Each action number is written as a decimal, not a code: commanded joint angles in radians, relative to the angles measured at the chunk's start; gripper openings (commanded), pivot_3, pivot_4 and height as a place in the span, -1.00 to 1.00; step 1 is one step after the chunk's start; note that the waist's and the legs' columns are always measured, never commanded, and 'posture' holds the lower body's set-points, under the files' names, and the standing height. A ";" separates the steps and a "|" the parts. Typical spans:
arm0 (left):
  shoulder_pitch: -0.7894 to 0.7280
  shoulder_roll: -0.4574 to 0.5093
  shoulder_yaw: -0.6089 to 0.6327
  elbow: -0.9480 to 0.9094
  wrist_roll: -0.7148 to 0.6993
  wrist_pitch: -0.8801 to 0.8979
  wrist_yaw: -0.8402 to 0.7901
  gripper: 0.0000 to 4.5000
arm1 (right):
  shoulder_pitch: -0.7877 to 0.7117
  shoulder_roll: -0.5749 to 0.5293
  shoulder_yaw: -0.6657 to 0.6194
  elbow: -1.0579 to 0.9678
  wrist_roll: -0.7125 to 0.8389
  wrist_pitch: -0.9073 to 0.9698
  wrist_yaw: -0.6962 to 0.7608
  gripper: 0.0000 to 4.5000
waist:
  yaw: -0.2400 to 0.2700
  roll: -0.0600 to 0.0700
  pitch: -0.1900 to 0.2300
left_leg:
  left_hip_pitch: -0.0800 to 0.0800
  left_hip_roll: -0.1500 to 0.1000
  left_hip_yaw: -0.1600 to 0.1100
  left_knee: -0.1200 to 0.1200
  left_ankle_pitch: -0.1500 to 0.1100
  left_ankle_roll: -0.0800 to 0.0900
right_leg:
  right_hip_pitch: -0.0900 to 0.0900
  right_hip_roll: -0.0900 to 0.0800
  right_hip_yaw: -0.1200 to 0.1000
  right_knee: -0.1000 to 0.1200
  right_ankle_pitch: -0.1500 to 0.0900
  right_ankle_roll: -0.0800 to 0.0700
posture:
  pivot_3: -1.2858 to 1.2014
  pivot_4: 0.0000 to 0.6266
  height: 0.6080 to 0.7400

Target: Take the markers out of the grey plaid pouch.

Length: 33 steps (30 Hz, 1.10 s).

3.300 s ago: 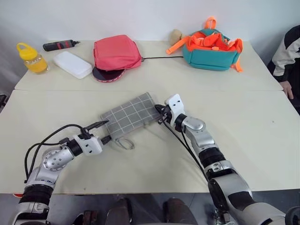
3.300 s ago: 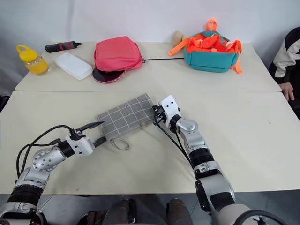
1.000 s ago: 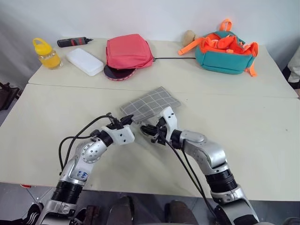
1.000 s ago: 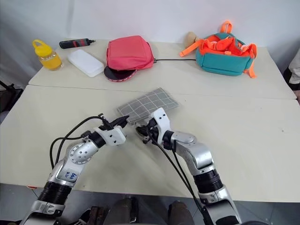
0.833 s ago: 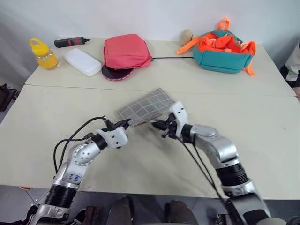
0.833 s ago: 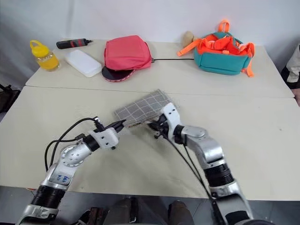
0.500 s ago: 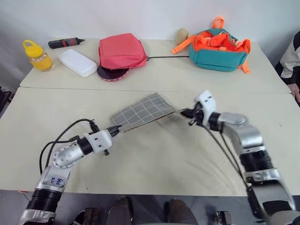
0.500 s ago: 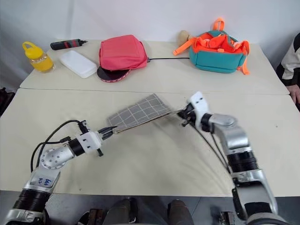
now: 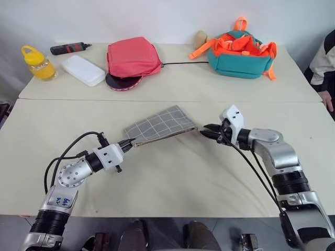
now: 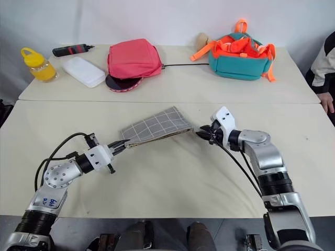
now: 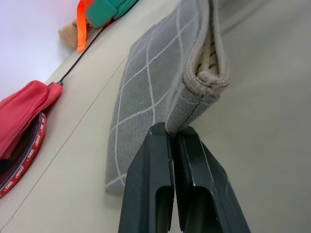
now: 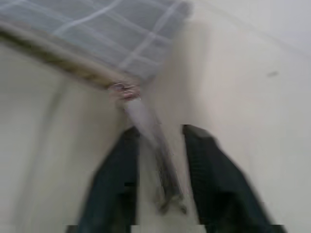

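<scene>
The grey plaid pouch (image 9: 159,124) lies on the near cream table (image 9: 172,178), a little ahead of centre, its long axis running from about eight o'clock to two o'clock between the two arms.

The left gripper (image 9: 127,144) is clenched on the pouch's eight o'clock corner; in the left wrist view its two black fingers (image 11: 150,189) are pressed together on the fabric edge, and the seam above them gapes slightly, showing beige lining.

The right gripper (image 9: 206,130) sits just off the pouch's three o'clock end. In the right wrist view its fingers (image 12: 211,184) stand apart with the zipper pull (image 12: 148,131) hanging loose between them; whether either finger touches it cannot be told.

The pink-red bag (image 9: 132,56) and the teal-and-orange backpack (image 9: 235,47) rest on the far table at about eleven and one o'clock, well apart from the pouch.
</scene>
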 commanded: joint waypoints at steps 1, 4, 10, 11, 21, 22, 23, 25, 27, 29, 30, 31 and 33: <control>-0.004 -0.006 0.017 -0.011 0.002 -0.009 0.015 -1.00 | -0.004 -0.082 -0.054 -0.110 0.065 0.054 0.087 -0.32 | 0.002 0.000 0.000 | 0.000 0.000 0.002 0.000 0.000 0.000 | -0.002 0.000 0.002 0.001 0.000 0.000 | 0.03 -0.52 1.00; -0.004 -0.012 0.014 -0.011 0.004 -0.008 0.015 -1.00 | -0.002 -0.138 -0.072 -0.168 0.102 0.087 0.136 -0.32 | 0.004 0.000 0.000 | 0.000 0.001 0.006 0.000 0.000 0.000 | -0.005 0.001 0.007 0.002 0.000 0.000 | 0.03 -0.52 1.00; -0.028 -0.030 -0.001 -0.006 0.015 0.000 0.016 -1.00 | -0.061 -0.025 -0.114 -0.250 0.171 0.086 0.047 -0.49 | -0.011 -0.001 0.000 | 0.000 0.003 0.010 0.002 -0.001 0.000 | -0.007 0.003 0.011 0.003 0.001 0.000 | 0.03 -0.52 1.00; -0.035 -0.034 -0.003 -0.005 0.017 0.003 0.016 -1.00 | -0.058 0.006 -0.107 -0.272 0.172 0.081 0.023 -0.58 | -0.012 -0.001 0.000 | 0.000 0.003 0.010 0.002 0.000 0.000 | -0.007 0.004 0.011 0.003 0.001 -0.001 | 0.03 -0.52 1.00; -0.058 -0.062 -0.011 -0.046 0.030 0.041 0.026 -1.00 | 0.024 0.142 0.117 -0.249 -0.137 -0.251 -0.125 -1.00 | -0.015 -0.002 0.001 | 0.000 0.005 0.011 0.003 -0.002 0.000 | -0.009 0.004 0.012 0.004 0.001 0.000 | 0.03 -0.52 1.00; -0.058 -0.065 -0.012 -0.049 0.031 0.043 0.027 -1.00 | 0.025 0.137 0.133 -0.230 -0.163 -0.281 -0.124 -1.00 | -0.015 -0.002 0.001 | 0.000 0.005 0.011 0.005 -0.002 0.000 | -0.009 0.004 0.012 0.004 0.001 0.000 | 0.03 -0.52 1.00; -0.059 -0.067 -0.013 -0.051 0.033 0.045 0.028 -1.00 | 0.026 0.134 0.145 -0.211 -0.186 -0.305 -0.124 -1.00 | -0.015 -0.002 0.001 | 0.000 0.005 0.011 0.005 -0.002 0.000 | -0.009 0.004 0.012 0.004 0.001 0.000 | 0.03 -0.52 1.00; -0.060 -0.071 -0.014 -0.053 0.037 0.047 0.029 -1.00 | 0.027 0.134 0.156 -0.184 -0.214 -0.339 -0.123 -1.00 | -0.016 -0.002 0.001 | 0.000 0.005 0.011 0.007 -0.002 0.000 | -0.008 0.004 0.012 0.005 0.001 0.000 | 0.03 -0.52 1.00; -0.059 -0.075 -0.016 -0.055 0.041 0.048 0.031 -1.00 | 0.027 0.139 0.158 -0.165 -0.228 -0.359 -0.126 -1.00 | -0.016 -0.002 0.001 | 0.000 0.005 0.012 0.008 -0.002 0.000 | -0.008 0.005 0.012 0.006 0.001 0.000 | 0.03 -0.52 1.00; -0.058 -0.077 -0.017 -0.058 0.044 0.050 0.032 -1.00 | 0.016 0.150 0.148 -0.153 -0.231 -0.360 -0.135 -1.00 | -0.016 -0.002 0.001 | 0.000 0.005 0.012 0.008 -0.002 0.000 | -0.008 0.005 0.012 0.007 0.001 0.000 | 0.03 -0.52 1.00; -0.058 -0.078 -0.016 -0.059 0.045 0.051 0.032 -1.00 | 0.013 0.150 0.148 -0.148 -0.237 -0.365 -0.135 -1.00 | -0.016 -0.002 0.001 | 0.000 0.005 0.012 0.009 -0.002 0.000 | -0.009 0.005 0.012 0.007 0.001 0.000 | 0.03 -0.52 1.00; -0.057 -0.080 -0.016 -0.060 0.046 0.051 0.033 -1.00 | 0.011 0.150 0.150 -0.139 -0.245 -0.371 -0.137 -1.00 | -0.016 -0.002 0.001 | 0.000 0.005 0.012 0.009 -0.002 0.000 | -0.009 0.005 0.012 0.008 0.001 0.000 | 0.03 -0.52 1.00; -0.054 -0.083 -0.016 -0.061 0.048 0.050 0.033 -1.00 | 0.011 0.156 0.147 -0.129 -0.251 -0.374 -0.142 -1.00 | -0.016 -0.002 0.001 | 0.000 0.005 0.012 0.010 -0.002 0.000 | -0.009 0.005 0.013 0.008 0.001 0.000 | 0.03 -0.52 1.00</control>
